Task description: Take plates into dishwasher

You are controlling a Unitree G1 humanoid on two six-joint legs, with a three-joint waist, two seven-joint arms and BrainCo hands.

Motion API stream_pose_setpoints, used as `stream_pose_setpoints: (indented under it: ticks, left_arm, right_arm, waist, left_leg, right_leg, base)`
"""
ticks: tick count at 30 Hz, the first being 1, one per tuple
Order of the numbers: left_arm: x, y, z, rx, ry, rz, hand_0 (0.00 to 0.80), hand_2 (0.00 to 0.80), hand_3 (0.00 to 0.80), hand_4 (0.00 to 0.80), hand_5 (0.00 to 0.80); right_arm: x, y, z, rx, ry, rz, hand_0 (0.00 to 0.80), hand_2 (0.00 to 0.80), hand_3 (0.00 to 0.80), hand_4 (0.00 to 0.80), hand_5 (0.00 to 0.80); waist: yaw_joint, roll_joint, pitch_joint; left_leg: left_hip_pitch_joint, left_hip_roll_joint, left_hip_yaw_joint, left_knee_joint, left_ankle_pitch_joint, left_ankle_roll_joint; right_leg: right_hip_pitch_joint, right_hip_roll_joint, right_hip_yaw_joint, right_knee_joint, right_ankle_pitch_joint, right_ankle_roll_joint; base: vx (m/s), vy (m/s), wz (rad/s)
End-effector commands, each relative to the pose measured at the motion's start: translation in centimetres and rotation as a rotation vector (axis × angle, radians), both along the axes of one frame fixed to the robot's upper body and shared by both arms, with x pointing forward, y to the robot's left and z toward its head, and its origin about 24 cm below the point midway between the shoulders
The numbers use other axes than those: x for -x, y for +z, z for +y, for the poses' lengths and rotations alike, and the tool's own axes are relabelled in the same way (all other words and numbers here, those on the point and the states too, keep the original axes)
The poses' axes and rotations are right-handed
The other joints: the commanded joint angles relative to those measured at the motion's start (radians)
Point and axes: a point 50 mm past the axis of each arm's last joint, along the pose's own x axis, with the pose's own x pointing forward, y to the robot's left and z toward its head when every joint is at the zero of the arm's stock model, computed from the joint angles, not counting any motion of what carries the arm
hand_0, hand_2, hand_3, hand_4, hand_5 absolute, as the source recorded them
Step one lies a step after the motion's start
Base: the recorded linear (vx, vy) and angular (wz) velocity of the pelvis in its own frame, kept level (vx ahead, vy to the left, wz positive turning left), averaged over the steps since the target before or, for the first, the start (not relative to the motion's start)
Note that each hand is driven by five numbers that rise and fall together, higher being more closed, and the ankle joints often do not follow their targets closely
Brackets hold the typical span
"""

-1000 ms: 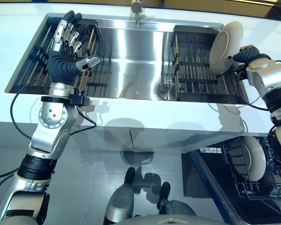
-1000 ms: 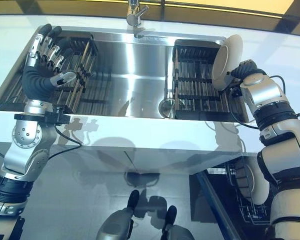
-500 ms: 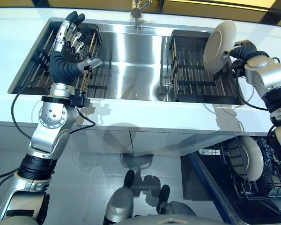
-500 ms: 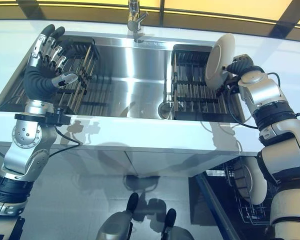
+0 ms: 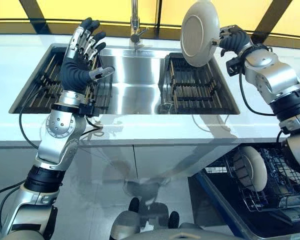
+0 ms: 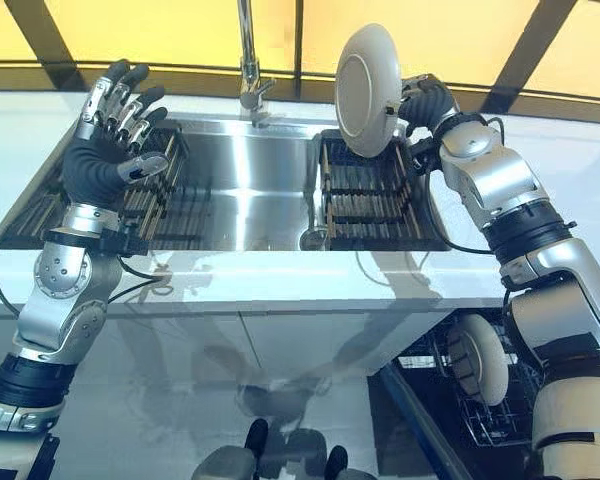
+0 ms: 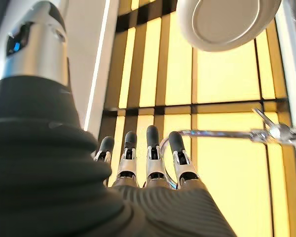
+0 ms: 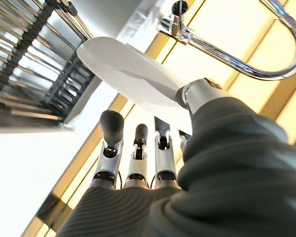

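Bench spans mid-frame, sink upper centre, open dishwasher lower right with 1 plate already racked. Right hand pinches the white plate by its rim, top centre above the sink rack. Left hand released, fingers spread, upper left. Risk: the edge-only grip could slip on the swing down, or the plate clips the bench edge. Plate looks round, glossy, clean.

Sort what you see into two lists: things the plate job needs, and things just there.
Job: plate pinched in the right hand; dishwasher rack; racked plate.
Just there: left hand, open and idle; sink; sink racks; tap.
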Motion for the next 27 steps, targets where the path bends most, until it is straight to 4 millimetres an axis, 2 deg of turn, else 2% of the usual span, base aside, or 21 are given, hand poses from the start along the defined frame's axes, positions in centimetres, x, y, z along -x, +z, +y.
stream_pose_setpoints:
  ticks: [1, 8, 13, 18, 27]
  left_arm:
    - [0.2, -1.0, -0.3, 0.027, -0.037, 0.023, 0.0, 0.0, 0.0, 0.0, 0.0]
    - [0.1, -0.9, -0.1, 0.04, -0.053, 0.026, 0.0, 0.0, 0.0, 0.0, 0.0]
    - [0.0, -0.9, -0.3, 0.056, -0.054, 0.038, 0.0, 0.0, 0.0, 0.0, 0.0]
    - [-0.4, -1.8, -0.2, 0.049, -0.048, 0.089, 0.0, 0.0, 0.0, 0.0, 0.0]
    - [-1.3, -4.3, 1.3, 0.04, 0.027, 0.222, 0.0, 0.0, 0.0, 0.0, 0.0]
  right_arm:
    - [0.7, 1.3, -2.0, 0.039, -0.039, -0.083, 0.8, 0.8, 0.8, 0.8, 0.8]
    - [1.8, 1.7, -5.0, 0.097, -0.097, -0.087, 0.8, 0.8, 0.8, 0.8, 0.8]
    - [3.2, 1.5, -8.0, 0.099, -0.161, -0.081, 0.8, 0.8, 0.8, 0.8, 0.8]
    - [4.6, 1.7, -11.1, 0.115, -0.235, -0.064, 0.8, 0.8, 0.8, 0.8, 0.8]
    - [8.0, 1.3, -16.5, 0.156, -0.366, -0.009, 0.8, 0.8, 0.8, 0.8, 0.8]
  waist:
    - [-0.038, -0.01, -0.135]
    - [-0.078, -0.012, -0.162]
    - [-0.118, -0.012, -0.172]
    - [-0.148, -0.013, -0.18]
    - [-0.215, -0.01, -0.199]
  left_leg:
    - [0.074, -0.065, 0.032, 0.0, -0.147, 0.076]
    - [0.082, -0.054, 0.076, 0.0, -0.159, 0.075]
    - [0.095, -0.042, 0.114, 0.0, -0.169, 0.074]
    - [0.1, -0.031, 0.143, 0.0, -0.174, 0.07]
    - [0.105, -0.015, 0.196, 0.0, -0.183, 0.068]
  right_leg:
    - [0.019, 0.043, 0.002, 0.005, -0.036, -0.017]
    - [0.011, 0.052, 0.031, 0.005, -0.032, -0.012]
    - [0.009, 0.06, 0.059, 0.005, -0.03, -0.009]
    - [0.001, 0.066, 0.084, 0.005, -0.027, -0.005]
    - [-0.019, 0.083, 0.14, 0.005, -0.019, 0.002]
  base:
    - [-0.023, -0.019, -0.23]
    - [-0.03, -0.02, -0.23]
    - [-0.029, -0.023, -0.21]
    - [-0.019, -0.023, -0.22]
    - [0.0, -0.022, -0.23]
